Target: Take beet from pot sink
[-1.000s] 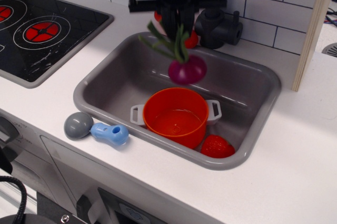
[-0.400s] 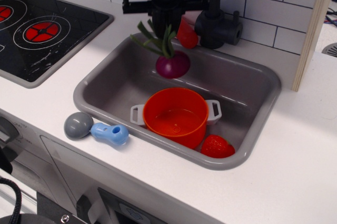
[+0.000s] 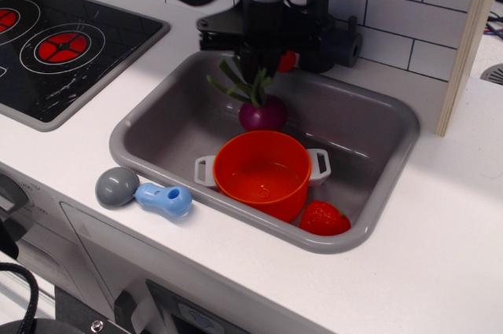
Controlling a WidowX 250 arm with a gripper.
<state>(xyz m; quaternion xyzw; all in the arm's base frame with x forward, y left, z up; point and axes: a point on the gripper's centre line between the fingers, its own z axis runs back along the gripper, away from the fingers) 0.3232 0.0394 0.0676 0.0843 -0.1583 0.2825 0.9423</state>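
Observation:
The dark purple beet [image 3: 263,114] hangs by its green leaves [image 3: 242,81] from my gripper [image 3: 255,67], which is shut on the leaves. It is low inside the grey sink [image 3: 357,126], just behind the rim of the orange-red pot [image 3: 262,173]. I cannot tell whether the bulb touches the sink floor. The pot stands upright in the sink's front half with white side handles and nothing inside.
A red strawberry-like toy [image 3: 323,219] lies in the sink's front right corner. A dark faucet [image 3: 330,39] stands behind the sink. A grey and blue utensil [image 3: 143,192] lies on the counter at front left. A black stovetop [image 3: 63,43] is at left.
My gripper has carried the beet from above the pot back toward the sink's rear and lowered it deeper into the basin. The pot and strawberry toy have not moved.

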